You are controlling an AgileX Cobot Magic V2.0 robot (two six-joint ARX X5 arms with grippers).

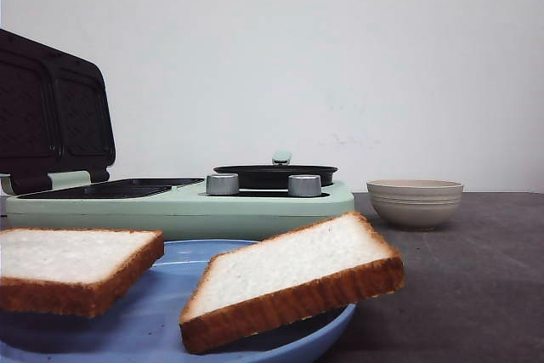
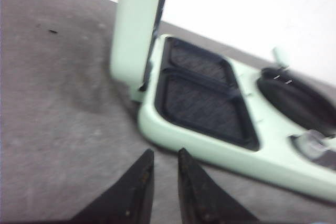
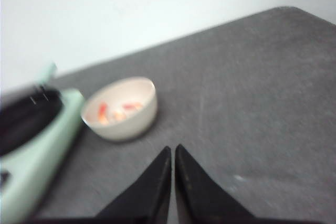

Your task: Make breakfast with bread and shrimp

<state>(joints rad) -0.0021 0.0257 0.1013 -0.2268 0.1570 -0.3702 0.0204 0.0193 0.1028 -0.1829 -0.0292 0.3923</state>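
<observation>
On blue plate [image 1: 153,329], bread [image 1: 289,278], no writing

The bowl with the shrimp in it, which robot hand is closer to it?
Right. The right gripper points at the bowl from close by, shrimp visible inside. The left gripper hangs by the sandwich maker's open grill end, bowl out of its view.

Both claws [image 2: 164,182] [image 3: 172,182] have black, tapered, pointed fingers.

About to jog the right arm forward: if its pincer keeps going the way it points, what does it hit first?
Probably bare table: the right pincer, shut, aims just past the bowl holding shrimp, though depth is unclear.
</observation>
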